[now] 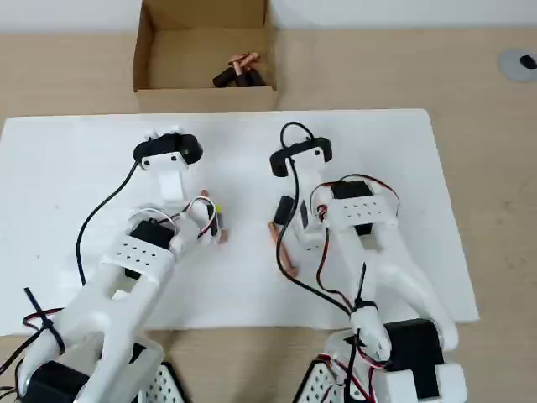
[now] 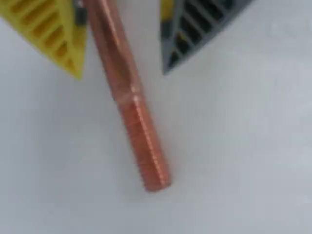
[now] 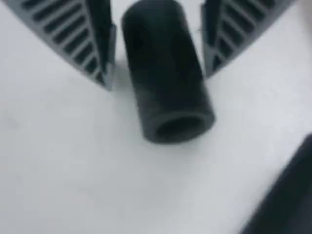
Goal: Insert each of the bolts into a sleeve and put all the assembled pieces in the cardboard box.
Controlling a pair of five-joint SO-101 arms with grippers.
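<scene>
My left gripper (image 2: 122, 73) stands open around a copper bolt (image 2: 139, 131), my right gripper (image 3: 157, 78) open astride a black sleeve (image 3: 168, 83), both low at the white sheet (image 1: 403, 168); assembled pieces (image 1: 241, 71) lie in the cardboard box (image 1: 180, 59)

A tan wooden tabletop (image 1: 495, 168) carries a white sheet (image 1: 84, 168) across its middle. At 12 o'clock a cardboard box (image 1: 205, 99) sits just beside the sheet's edge. A grey round disc (image 1: 516, 63) lies at 2 o'clock. A copper bolt (image 1: 287, 252) lies on the sheet near centre.
</scene>
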